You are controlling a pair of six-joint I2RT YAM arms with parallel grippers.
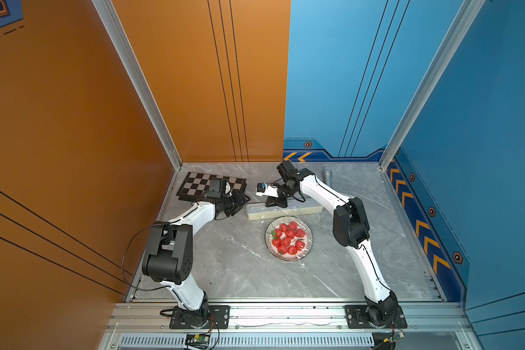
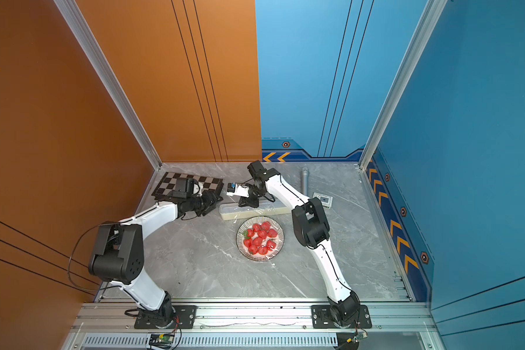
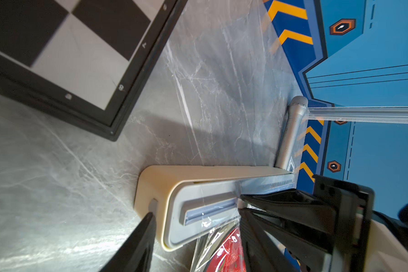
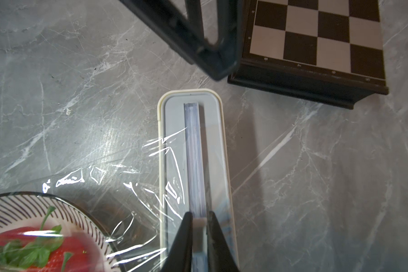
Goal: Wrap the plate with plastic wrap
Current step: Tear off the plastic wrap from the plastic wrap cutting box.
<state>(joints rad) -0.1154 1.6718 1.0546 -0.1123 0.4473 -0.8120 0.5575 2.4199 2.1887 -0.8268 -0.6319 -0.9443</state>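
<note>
I'm watching the right gripper [image 4: 199, 215] pinching its jaws on the small white slider [image 4: 199, 222] in the track of the grey lid [image 4: 213, 141] of the cream wrap box [image 1: 303, 209]. The box is lying on the marble worktop [image 1: 225, 260] just beyond the plate [image 1: 308, 235] of strawberries [image 1: 288, 238]. The plastic wrap [image 4: 132, 186] is stretching from the box over the plate, crinkling near its rim. The left gripper [image 1: 243, 198] is hovering with jaws parted, grasping nothing, by the box end nearest the chessboard [image 1: 199, 181].
</note>
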